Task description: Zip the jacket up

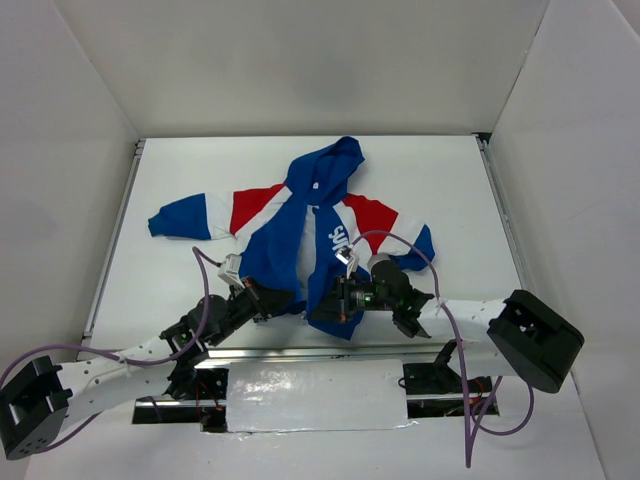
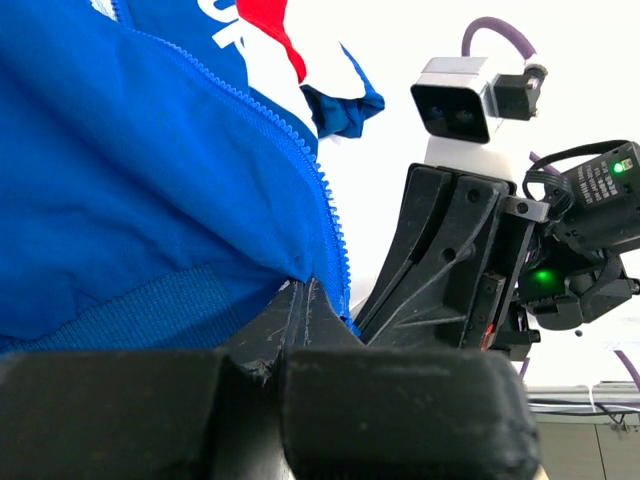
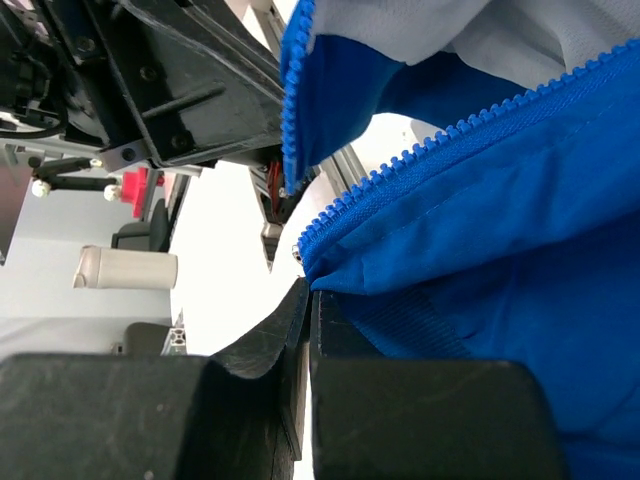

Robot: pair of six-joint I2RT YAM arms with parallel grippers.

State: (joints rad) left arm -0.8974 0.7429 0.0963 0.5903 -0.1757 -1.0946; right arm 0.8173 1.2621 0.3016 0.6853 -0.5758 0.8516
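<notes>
The jacket [image 1: 300, 225] lies open on the white table, hood toward the back, blue body with red shoulders and white stripes. My left gripper [image 1: 268, 298] is shut on the bottom hem corner of the jacket's left front panel; the left wrist view shows the blue zipper teeth [image 2: 325, 205] running down into the closed fingers [image 2: 300, 300]. My right gripper [image 1: 333, 300] is shut on the bottom hem corner of the right front panel; the right wrist view shows its zipper teeth [image 3: 420, 155] ending at the fingers [image 3: 308, 295]. The two grippers are close together.
White walls enclose the table on three sides. A metal rail [image 1: 300, 352] runs along the near edge in front of the arm bases. Purple cables [image 1: 400, 245] loop over the jacket's right sleeve.
</notes>
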